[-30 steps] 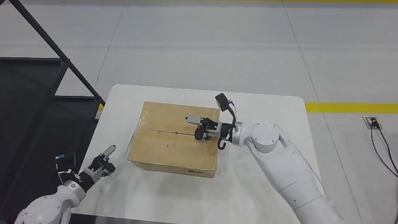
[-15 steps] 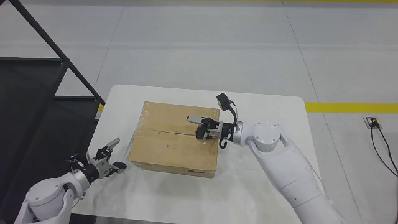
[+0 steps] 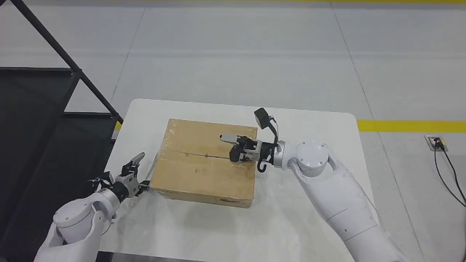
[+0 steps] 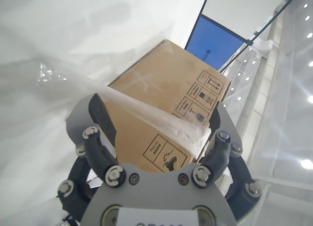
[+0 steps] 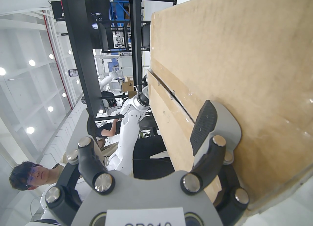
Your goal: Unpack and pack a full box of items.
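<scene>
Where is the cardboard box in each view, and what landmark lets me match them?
Top view: cardboard box at the table's middle.
Left wrist view: cardboard box's printed side, ahead between the left hand's fingers.
Right wrist view: cardboard box's top face with its seam, under the right hand.
Shared landmark: the left hand at the cardboard box's end.
</scene>
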`<control>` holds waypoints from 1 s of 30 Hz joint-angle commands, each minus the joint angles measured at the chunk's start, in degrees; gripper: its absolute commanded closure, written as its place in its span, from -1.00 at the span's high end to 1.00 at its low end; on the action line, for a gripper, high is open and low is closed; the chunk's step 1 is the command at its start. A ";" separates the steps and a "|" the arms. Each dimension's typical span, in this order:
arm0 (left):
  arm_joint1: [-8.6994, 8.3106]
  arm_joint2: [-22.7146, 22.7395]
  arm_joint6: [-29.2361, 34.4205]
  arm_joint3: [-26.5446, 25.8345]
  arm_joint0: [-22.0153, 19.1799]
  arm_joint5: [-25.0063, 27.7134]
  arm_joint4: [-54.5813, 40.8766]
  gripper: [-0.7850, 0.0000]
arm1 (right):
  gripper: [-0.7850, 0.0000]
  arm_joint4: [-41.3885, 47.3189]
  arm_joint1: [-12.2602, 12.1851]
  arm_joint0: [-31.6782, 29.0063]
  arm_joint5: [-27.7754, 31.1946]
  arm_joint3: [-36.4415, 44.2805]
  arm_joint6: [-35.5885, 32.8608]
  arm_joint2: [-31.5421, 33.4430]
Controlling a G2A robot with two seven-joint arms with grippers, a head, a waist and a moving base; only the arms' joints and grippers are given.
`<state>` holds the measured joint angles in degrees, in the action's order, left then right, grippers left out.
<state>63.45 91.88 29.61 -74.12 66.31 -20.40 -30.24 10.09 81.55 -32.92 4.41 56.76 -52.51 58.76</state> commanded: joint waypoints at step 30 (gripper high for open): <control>1.88 -2.12 -14.68 2.17 -2.76 14.53 -2.34 1.00 | 1.00 -0.31 0.03 0.25 -1.45 0.68 0.12 -0.96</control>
<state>65.26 89.74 15.15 -72.47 63.96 -5.96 -32.06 9.74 81.57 -32.72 2.99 57.49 -52.38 57.84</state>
